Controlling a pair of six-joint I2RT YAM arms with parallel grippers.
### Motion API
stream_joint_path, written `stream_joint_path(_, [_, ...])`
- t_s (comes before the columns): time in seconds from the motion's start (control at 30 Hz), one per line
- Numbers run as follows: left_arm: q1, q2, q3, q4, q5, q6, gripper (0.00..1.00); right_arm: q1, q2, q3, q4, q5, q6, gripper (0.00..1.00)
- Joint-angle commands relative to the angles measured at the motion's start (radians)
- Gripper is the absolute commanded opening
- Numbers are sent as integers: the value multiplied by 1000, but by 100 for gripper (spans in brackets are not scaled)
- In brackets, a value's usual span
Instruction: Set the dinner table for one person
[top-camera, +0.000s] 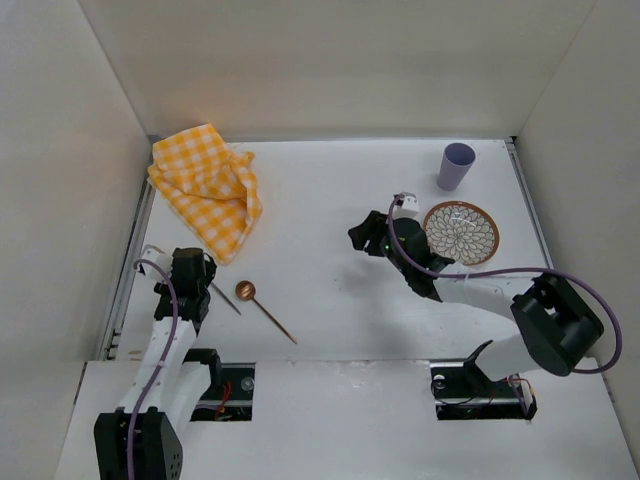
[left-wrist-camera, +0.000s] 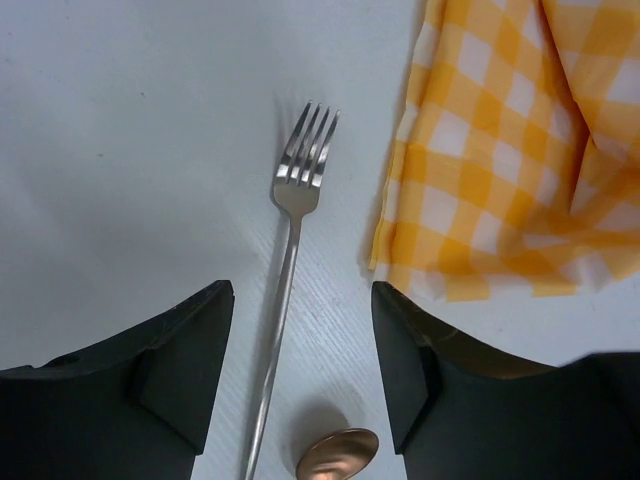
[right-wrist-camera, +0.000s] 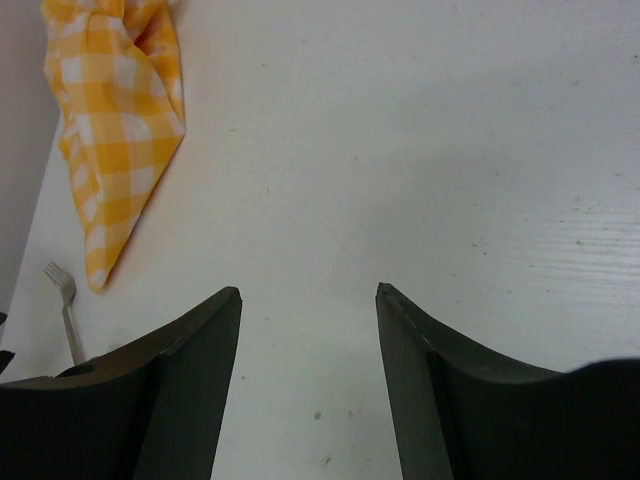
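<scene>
Cutlery looks to be the step in hand: the left hand (left-wrist-camera: 300, 296) hangs over the fork (left-wrist-camera: 291, 262) with its fingers apart and gripping nothing, so I judge that a pick is being lined up. The fork lies on the white table (top-camera: 330, 190), which spreads flat in front of both arms and carries everything. The next move calls for coming straight down astride the thin handle and closing low, since flat metal on a flat top gives little to catch. The copper spoon (top-camera: 262, 306) is the likely nuisance, its bowl just beside the fork's handle and between the fingers. A corner of the yellow checked cloth (top-camera: 208, 188) lies near the tines. The right hand (right-wrist-camera: 308, 296), spread and empty, hovers over bare table near the patterned plate (top-camera: 461, 232); the lilac cup (top-camera: 456, 166) stands beyond the plate.
</scene>
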Motion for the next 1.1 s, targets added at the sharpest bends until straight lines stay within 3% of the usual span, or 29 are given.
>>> stream_joint_path(0.0, [-10, 7, 10, 44, 17, 19, 57, -8, 28, 24, 51, 0, 5, 63])
stream_joint_path(0.3, [-63, 47, 21, 153, -2, 36, 55, -5, 38, 32, 46, -14, 6, 63])
stream_joint_path(0.37, [-85, 59, 21, 196, -34, 59, 54, -4, 27, 32, 48, -13, -4, 58])
stream_joint_path(0.43, [-102, 96, 51, 210, -37, 80, 52, -4, 28, 31, 51, -14, -6, 44])
stream_joint_path(0.47, [-117, 122, 71, 219, -34, 98, 48, -4, 33, 35, 45, -20, -3, 28])
stream_joint_path(0.53, [-155, 151, 93, 262, -35, 134, 31, -4, 36, 44, 25, -42, 3, 9])
stream_joint_path(0.6, [-215, 169, 107, 334, -40, 184, 15, -4, 33, 60, -3, -43, -6, 5])
stream_joint_path(0.67, [-266, 200, 145, 351, -54, 226, 11, -4, 35, 58, -1, -34, -4, 6])
stream_joint_path(0.73, [-306, 255, 196, 361, -77, 282, 13, -4, 41, 57, 0, -45, 5, 9])
stream_joint_path(0.8, [-315, 333, 258, 355, -81, 341, 21, -4, 42, 57, 2, -40, 6, 17])
stream_joint_path(0.93, [-330, 473, 372, 362, -75, 395, 46, -4, 42, 46, 28, -30, -1, 49])
stream_joint_path(1.07, [-349, 585, 453, 392, -86, 447, 54, -4, 30, 40, 34, -30, -4, 61])
